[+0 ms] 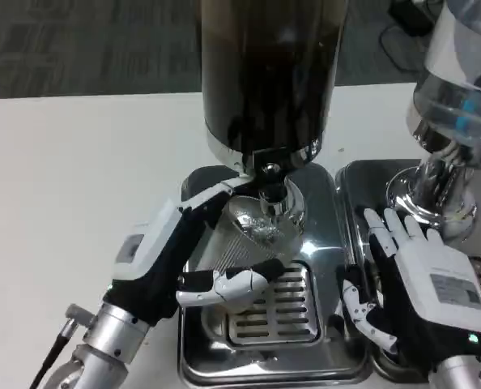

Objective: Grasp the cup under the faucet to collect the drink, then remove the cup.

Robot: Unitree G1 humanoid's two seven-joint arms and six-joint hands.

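Head view: the cup [253, 235], clear and ribbed, is seen tilted under the faucet [270, 193] of the dark drink dispenser [269, 73], above the slotted drip tray [277, 304] near the tabletop's [70, 178] front edge. It is gripped by the left hand [188, 259], thumb across its lower wall, fingers up by the rim. The grasp is judged done and the cup placed for filling; whether any drink is flowing or collected cannot be told through the glare. Filling and removal are judged still to come. The right hand [419, 279] is held over the neighbouring steel tray [355, 182], just beside the second dispenser's chrome base [431, 194]; its fingers are spread apart and nothing is gripped, though contact with the tray cannot be made out.
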